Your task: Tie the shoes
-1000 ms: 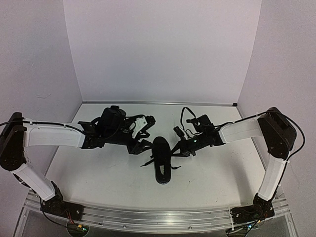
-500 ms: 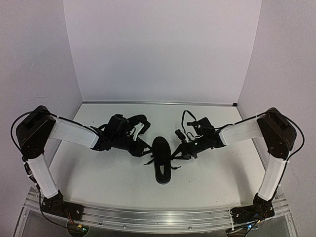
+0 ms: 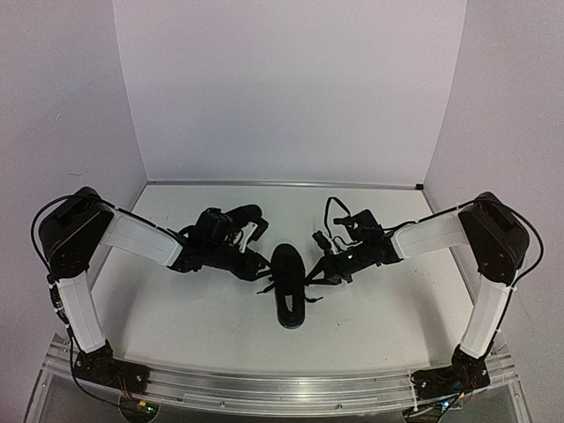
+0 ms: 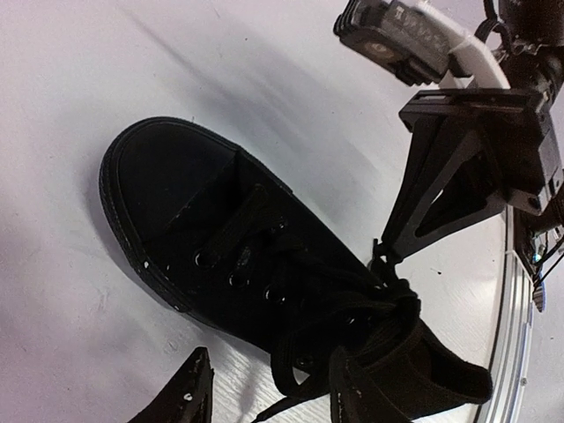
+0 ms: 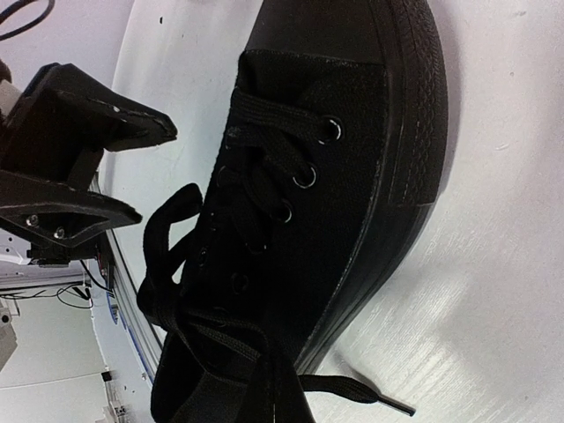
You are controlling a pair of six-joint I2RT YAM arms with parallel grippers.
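One black lace-up shoe (image 3: 289,286) lies mid-table, its toe (image 4: 163,172) at the upper left of the left wrist view. My left gripper (image 3: 254,263) sits low at the shoe's left side. It is open (image 4: 271,354), and a lace loop (image 4: 295,374) by the ankle lies between its fingers (image 4: 181,397). My right gripper (image 3: 315,267) is at the shoe's right side, its tips closed to a point (image 4: 385,251) on the lace by the knot (image 4: 401,295). A loose lace end (image 5: 370,392) trails on the table.
A white table (image 3: 176,326) sits inside pale walls with a back ledge (image 3: 282,183). An aluminium rail (image 3: 282,388) runs along the near edge, with both arm bases on it. The right arm's wrist camera (image 4: 405,40) hangs close above the shoe.
My left arm folded up at the elbow and its gripper dropped down and in to the shoe's left side, its jaws narrowing around the lace loop. The right gripper and the shoe stayed put.
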